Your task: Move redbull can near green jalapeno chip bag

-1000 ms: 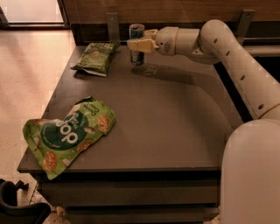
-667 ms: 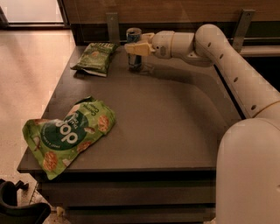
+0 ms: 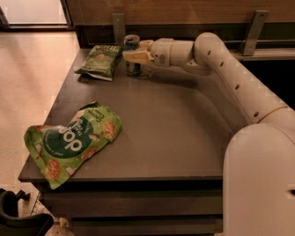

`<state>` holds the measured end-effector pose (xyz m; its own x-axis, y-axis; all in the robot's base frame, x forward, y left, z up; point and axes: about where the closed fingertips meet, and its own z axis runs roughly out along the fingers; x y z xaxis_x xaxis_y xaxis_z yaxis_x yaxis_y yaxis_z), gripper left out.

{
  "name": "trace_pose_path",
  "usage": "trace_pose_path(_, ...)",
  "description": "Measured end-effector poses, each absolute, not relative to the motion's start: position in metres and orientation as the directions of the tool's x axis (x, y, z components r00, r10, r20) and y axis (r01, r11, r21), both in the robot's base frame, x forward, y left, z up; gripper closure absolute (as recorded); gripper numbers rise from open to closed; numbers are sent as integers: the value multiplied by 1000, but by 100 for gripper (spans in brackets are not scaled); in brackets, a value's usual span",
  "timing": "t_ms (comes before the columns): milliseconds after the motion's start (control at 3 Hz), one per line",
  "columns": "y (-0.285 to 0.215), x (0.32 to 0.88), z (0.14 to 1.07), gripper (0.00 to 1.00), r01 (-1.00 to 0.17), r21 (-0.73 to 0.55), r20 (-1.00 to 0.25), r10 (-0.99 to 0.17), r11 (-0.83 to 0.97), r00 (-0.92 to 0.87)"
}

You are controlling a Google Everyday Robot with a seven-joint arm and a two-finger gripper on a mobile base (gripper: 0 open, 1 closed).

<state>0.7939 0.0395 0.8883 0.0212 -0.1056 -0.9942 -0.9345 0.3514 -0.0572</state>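
Dark grey tabletop (image 3: 184,138) is filling most of the frame, tiled floor (image 3: 27,69) showing at left, wood-panelled wall (image 3: 184,11) running along the top.

Nearest, lower left: large bright green crinkled snack bag with white "pop" lettering (image 3: 73,140) is lying flat at the table's front corner, well apart from the action. Not the target.

White jointed robot arm (image 3: 221,60) is reaching from lower right toward upper centre.

Far end, upper centre: pale two-finger gripper (image 3: 134,51) is sitting at the slim blue-and-silver redbull can (image 3: 133,69), jaws opening around its upper body, so it is letting go of the can. Can is standing upright; whether its base is touching the table or hanging just above it, cannot tell.

Upper left: small dark olive-green jalapeno chip bag (image 3: 99,60) is lying flat, pale edge facing the viewer. Can is already just beside the bag's right edge, a narrow strip of table showing between them.

Step in hand, judged: placing and letting go.
- Keeping the can vertical while lowering; tall and slim, so it is tipping easily.
- Not pushing further left, or the can is riding onto the crinkled bag and standing unevenly.
- Setting the base flat on bare table first, then opening.
- Pulling out to the right along the arm's line, not sweeping sideways across the can.
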Motion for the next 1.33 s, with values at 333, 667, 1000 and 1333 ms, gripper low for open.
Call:
trace_pose_path(333,44,793,888,61,-937,-56,-994,-104,346,21)
trace_pose_path(667,48,793,887,32,-939,-54,-994,-103,340,20)
trace_pose_path(1000,51,792,887,8,-940,-53,-995,-103,336,20)
trace_pose_path(1333,54,792,886,0,-942,-52,-995,-102,333,19)
